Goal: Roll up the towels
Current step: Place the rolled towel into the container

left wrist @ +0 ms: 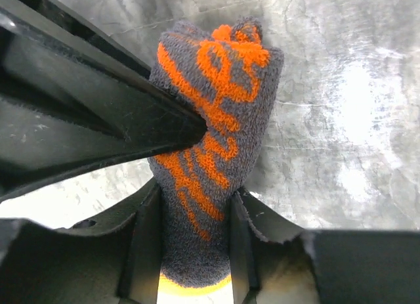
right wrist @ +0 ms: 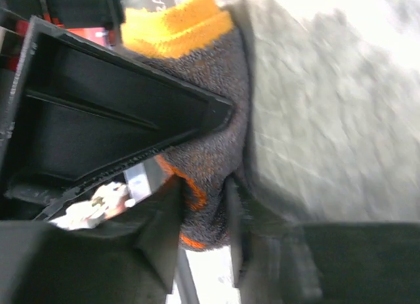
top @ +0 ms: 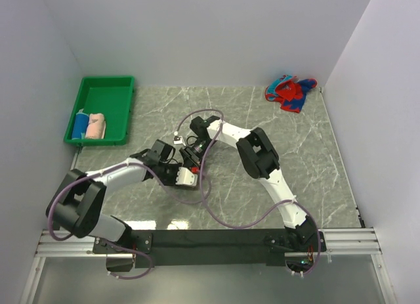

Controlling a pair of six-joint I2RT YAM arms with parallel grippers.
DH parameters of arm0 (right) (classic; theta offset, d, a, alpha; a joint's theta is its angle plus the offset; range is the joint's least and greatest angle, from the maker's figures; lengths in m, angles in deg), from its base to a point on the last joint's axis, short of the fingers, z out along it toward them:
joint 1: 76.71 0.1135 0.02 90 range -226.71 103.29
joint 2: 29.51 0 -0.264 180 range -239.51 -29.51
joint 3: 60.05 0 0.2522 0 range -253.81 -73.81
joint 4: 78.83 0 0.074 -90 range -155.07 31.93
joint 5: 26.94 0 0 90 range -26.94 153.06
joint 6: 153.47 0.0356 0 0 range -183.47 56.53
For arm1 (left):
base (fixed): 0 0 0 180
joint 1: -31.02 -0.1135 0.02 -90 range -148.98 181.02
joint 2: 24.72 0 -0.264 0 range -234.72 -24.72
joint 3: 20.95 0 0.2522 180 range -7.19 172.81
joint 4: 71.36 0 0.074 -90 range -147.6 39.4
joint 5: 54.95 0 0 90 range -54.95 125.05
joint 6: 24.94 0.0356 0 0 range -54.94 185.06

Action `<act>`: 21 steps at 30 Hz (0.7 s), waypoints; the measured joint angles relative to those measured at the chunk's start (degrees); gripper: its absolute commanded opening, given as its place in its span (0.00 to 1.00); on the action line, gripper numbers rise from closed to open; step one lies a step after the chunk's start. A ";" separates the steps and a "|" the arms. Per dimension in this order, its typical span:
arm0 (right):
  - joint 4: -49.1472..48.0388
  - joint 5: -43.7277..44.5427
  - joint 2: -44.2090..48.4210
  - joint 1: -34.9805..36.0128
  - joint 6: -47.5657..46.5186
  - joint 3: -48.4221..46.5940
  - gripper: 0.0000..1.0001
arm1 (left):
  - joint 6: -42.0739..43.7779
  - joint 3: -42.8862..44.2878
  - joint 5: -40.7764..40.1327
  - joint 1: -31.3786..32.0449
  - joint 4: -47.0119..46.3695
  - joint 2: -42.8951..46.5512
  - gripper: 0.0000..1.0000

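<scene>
1. Our left gripper (left wrist: pixel 193 205) clasps the fuzzy orange-and-grey towel (left wrist: pixel 210 133), a plump roll, mid-table.
2. Our right gripper (right wrist: pixel 203 199) pinches the same terry roll's other end.

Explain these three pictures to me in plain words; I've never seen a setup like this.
Two robot arms are bolted at the near edge of a marble-look table. The wide picture looks down from above; the other two come from small cameras on each wrist. The left tool and right tool meet mid-table, both with fingers around a rolled grey-and-orange towel. A crumpled red-and-blue towel lies at the far right corner. The green tray at far left holds a blue roll and a pale pink roll.
</scene>
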 measured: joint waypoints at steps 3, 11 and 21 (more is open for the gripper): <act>-1.53 2.49 2.23 -1.05 0.85 2.64 0.57 | 1.33 3.15 0.55 -0.04 4.35 -2.32 0.24; -2.05 14.25 10.93 -8.09 0.24 10.64 0.83 | -1.92 5.31 0.37 -0.17 6.34 -4.46 0.34; -3.28 21.46 24.76 -21.07 0.17 21.40 0.87 | -11.23 11.39 0.28 -0.37 10.99 -10.14 0.14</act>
